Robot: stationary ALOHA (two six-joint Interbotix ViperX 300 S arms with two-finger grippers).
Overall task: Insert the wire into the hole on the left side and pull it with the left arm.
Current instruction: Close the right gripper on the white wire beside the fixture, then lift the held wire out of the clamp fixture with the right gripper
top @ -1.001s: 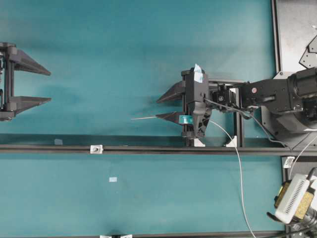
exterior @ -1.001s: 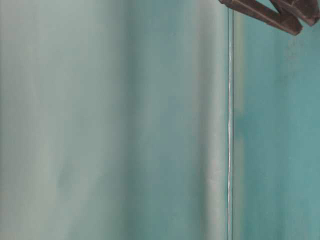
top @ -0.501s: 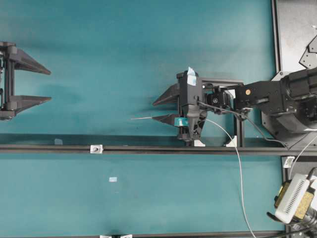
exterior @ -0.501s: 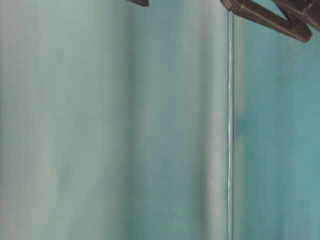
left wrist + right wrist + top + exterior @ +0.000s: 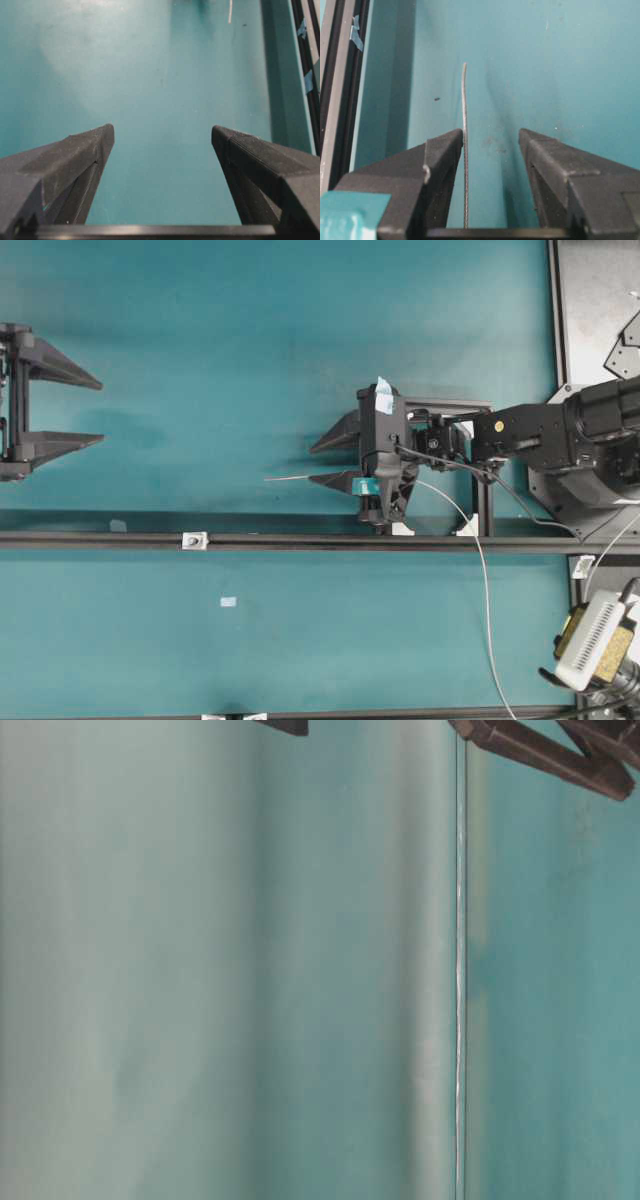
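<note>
Right wrist-mounted: wire lies between open right end effector fingers.

Both pincers spread, facing each other

The left pincer sits at the left edge, fingers wide apart; the right pincer, tape-patched, reaches leftward from its extended arm, fingers parted.

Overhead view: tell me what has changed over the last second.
The right gripper slid a little to the left across the mat, toward the left gripper, its arm stretching out behind it. The wire tip showing beyond its lower finger looks unmoved. Both grippers' jaws stayed open, the wire lying between the right one's fingers beside one of them. The left gripper kept its place, and the hole's small white bracket on the rail too.
</note>
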